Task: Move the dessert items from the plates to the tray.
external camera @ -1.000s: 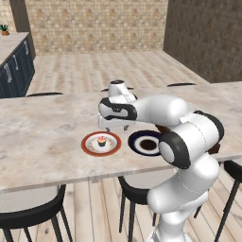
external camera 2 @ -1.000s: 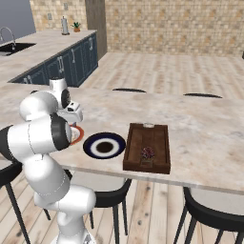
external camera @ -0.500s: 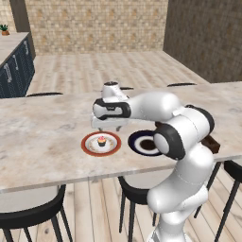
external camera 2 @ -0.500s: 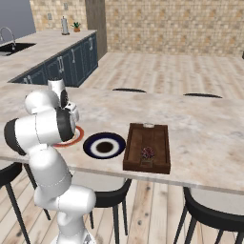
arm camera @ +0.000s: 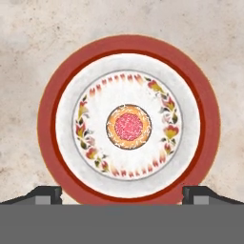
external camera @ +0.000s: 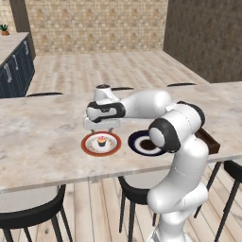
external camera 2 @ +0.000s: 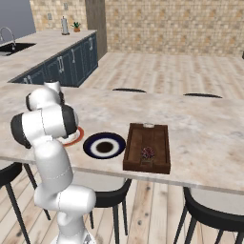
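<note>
Pink-frosted cupcake sat at the centre of the orange-red-rimmed plate, directly below the gripper, whose fingers were spread wide and held nothing.

Long pale marbled counter, beige-veined, running across both base views. Resting directly on it, in a row near the front edge: red-rimmed plate (floral ring inside the rim, seen from the hand view), then navy-rimmed plate just beside it, then dark wooden tray close alongside.
</note>
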